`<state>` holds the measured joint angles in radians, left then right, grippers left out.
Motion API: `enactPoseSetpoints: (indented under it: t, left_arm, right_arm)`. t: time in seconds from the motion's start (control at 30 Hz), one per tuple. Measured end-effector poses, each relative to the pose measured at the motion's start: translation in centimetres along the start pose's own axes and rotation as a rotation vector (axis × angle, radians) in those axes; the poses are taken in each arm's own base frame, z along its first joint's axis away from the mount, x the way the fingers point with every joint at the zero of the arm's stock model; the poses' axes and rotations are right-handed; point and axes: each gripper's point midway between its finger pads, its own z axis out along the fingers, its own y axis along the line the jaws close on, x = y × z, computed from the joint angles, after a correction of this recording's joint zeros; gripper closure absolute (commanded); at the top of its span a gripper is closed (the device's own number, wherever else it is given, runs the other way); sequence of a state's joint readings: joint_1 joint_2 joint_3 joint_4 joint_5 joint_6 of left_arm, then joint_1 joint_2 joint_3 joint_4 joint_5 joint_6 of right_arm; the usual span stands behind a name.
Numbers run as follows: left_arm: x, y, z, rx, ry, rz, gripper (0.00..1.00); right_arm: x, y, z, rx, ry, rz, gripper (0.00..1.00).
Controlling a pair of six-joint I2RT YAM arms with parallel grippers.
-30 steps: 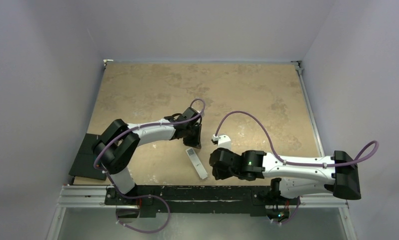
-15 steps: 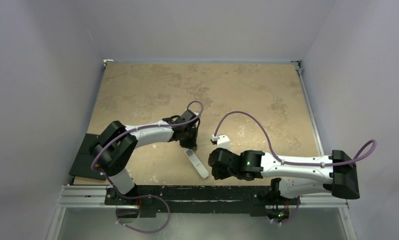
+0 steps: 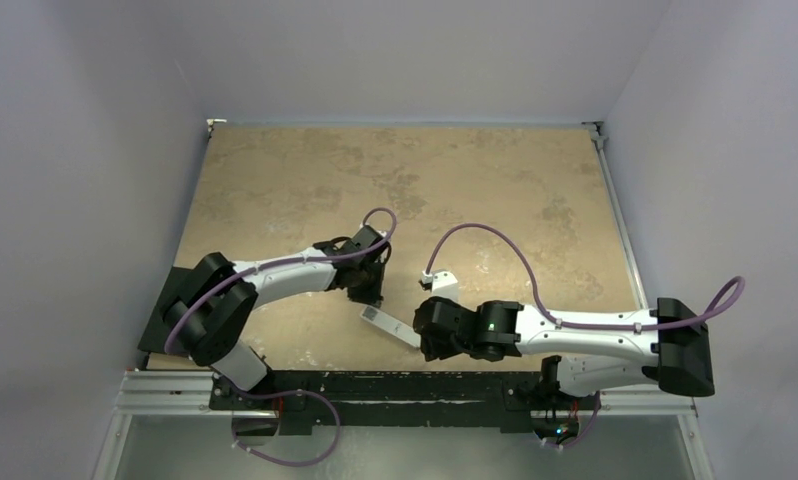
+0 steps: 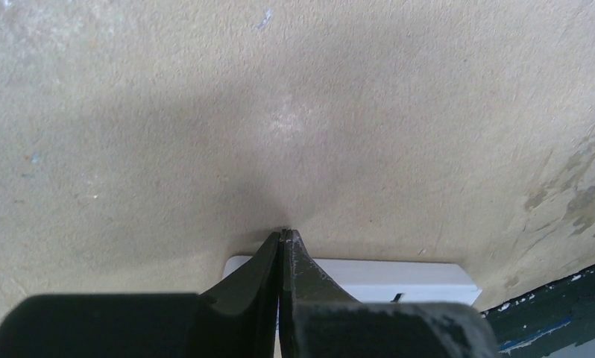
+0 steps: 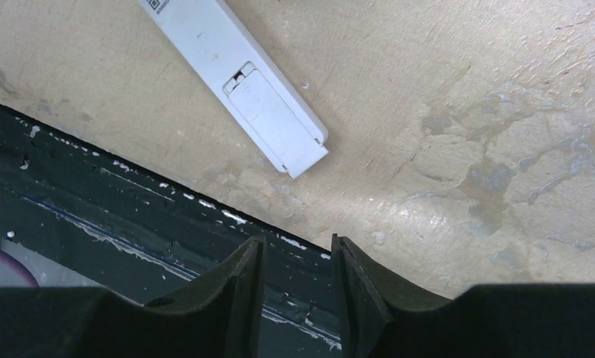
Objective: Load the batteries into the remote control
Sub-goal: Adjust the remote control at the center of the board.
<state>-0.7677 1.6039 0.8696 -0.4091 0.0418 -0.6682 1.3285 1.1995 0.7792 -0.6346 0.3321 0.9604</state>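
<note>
"The remote control (image 3: 388,326) is lying flat on the tan table (image 3: 305,170), lower middle of the overhead view, slanted, close to the dark rail (image 3: 375,385) along the table's bottom edge."

"Which face is up?"

"The back. In the right wrist view it runs down from the upper left of the frame (image 5: 235,82). You can see the battery cover (image 5: 274,123) slid slightly out past the remote's lower end, with a small dark notch at its upper end. There's a scrap of dark square label (image 5: 156,4) right at the top edge."

"And the arms?"

"One on each side. The left gripper (image 3: 368,290) is just above the remote's upper-left end in the overhead picture. From its own camera the fingertips (image 4: 283,235) are pressed tight together with nothing between them. They point down at the table just past the remote's long white edge (image 4: 369,272), at the bottom of that frame."

"Touching the remote?"

"I can't tell; the fingers cover that spot."

"The right one?"

"The right gripper (image 5: 296,250) sits at the bottom centre of its view, over the rail (image 5: 130,216), with the remote's lower end above it in the frame and clear of it. Its fingers (image 5: 358,287) stand a little apart, with only the rail showing through the gap."
</note>
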Motion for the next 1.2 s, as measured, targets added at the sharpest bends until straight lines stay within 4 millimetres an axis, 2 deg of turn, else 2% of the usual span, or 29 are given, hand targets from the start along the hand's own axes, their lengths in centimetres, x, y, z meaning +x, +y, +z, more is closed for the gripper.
enactPoseSetpoints:
  t: [0.27, 0.5, 0.77, 1.13, 1.2]
  left_arm:
    - [0.6, 0.8, -1.3, -0.014, -0.015, 0.0, 1.0]
    - [1.2, 1.2, -1.7, -0.017, -0.012, -0.001, 1.0]
    - [1.6, 1.5, -2.5, -0.011, -0.021, -0.001, 1.0]
    - [1.8, 2.0, -4.3, -0.021, -0.047, -0.001, 1.0]
    - [1.7, 2.3, -4.7, -0.036, -0.058, -0.003, 0.88]
  right_arm:
    - [-0.1, -0.3, 0.3, 0.023, -0.01, 0.015, 0.49]
    - [-0.1, -0.6, 1.1, 0.082, -0.002, 0.014, 0.47]
    - [-1.0, -0.4, 0.9, 0.106, -0.023, 0.018, 0.45]
    - [-1.8, -0.7, 1.7, 0.154, -0.027, 0.028, 0.44]
    - [-2.1, -0.9, 1.8, 0.158, -0.03, 0.038, 0.42]
